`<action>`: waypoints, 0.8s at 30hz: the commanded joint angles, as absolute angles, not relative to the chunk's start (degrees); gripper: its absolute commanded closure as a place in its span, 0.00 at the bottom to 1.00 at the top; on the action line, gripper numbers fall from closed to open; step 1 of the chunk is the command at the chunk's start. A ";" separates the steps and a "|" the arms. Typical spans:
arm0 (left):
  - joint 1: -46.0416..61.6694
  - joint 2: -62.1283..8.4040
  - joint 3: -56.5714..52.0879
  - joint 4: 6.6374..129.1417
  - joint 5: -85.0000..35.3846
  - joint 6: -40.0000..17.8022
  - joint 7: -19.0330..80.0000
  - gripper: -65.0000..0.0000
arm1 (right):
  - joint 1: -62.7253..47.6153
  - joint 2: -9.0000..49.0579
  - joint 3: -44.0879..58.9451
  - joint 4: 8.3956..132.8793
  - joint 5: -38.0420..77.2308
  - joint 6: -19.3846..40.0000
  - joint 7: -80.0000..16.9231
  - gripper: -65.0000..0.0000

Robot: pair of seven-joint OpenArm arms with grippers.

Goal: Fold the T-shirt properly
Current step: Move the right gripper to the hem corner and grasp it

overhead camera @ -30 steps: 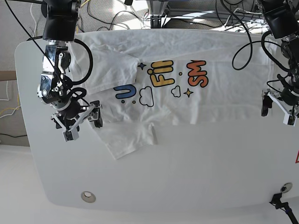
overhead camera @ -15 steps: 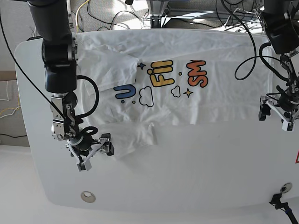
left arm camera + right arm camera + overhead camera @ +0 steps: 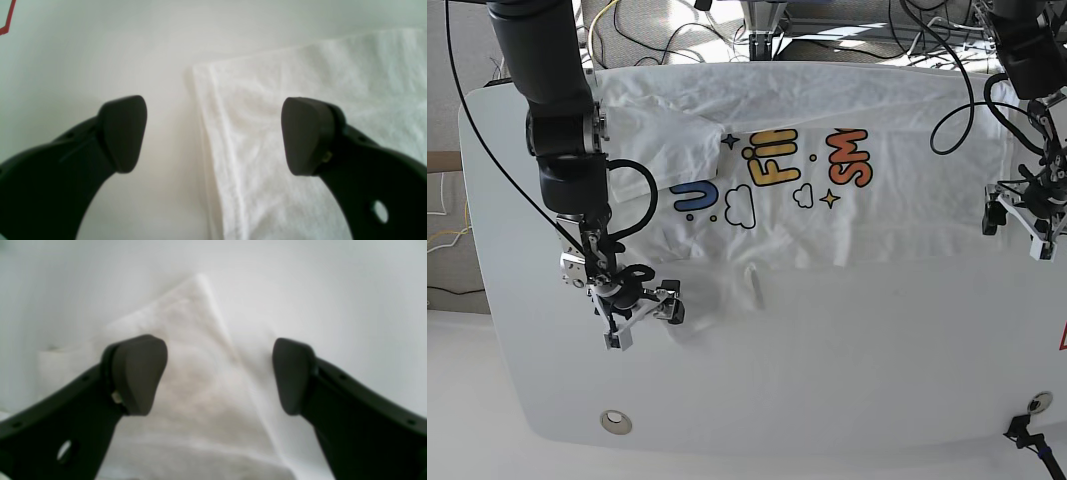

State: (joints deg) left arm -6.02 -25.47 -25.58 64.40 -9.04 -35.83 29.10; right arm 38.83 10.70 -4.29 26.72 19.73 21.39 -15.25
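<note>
Both end effectors are being held with jaws wide apart and empty: the right end effector is poised over the sleeve tip at about 7 o'clock of the T-shirt, the left end effector over the hem corner at 3 o'clock. For a clean fold, cloth edges are best being pinched squarely, one pad slid under, and lifted evenly. The T-shirt is lying flat on the counter, long axis running 9-to-3, hem toward 3.
</note>
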 commanded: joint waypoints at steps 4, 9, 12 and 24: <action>-6.73 -26.86 -25.89 65.63 -9.98 -35.91 27.82 0.07 | 39.78 7.34 -4.26 27.30 20.00 21.85 -16.04 0.21; -6.73 -26.86 -25.98 65.54 -9.89 -35.91 27.82 0.07 | 39.78 5.76 -4.26 27.30 20.00 21.85 -16.04 0.27; -6.73 -26.86 -25.98 65.54 -9.89 -35.91 27.82 0.07 | 39.78 5.76 -4.26 27.30 20.00 21.85 -16.04 0.45; -8.66 -26.59 -25.54 60.26 -9.63 -35.56 28.00 0.07 | 39.87 6.20 -4.26 27.38 20.00 22.20 -15.78 1.00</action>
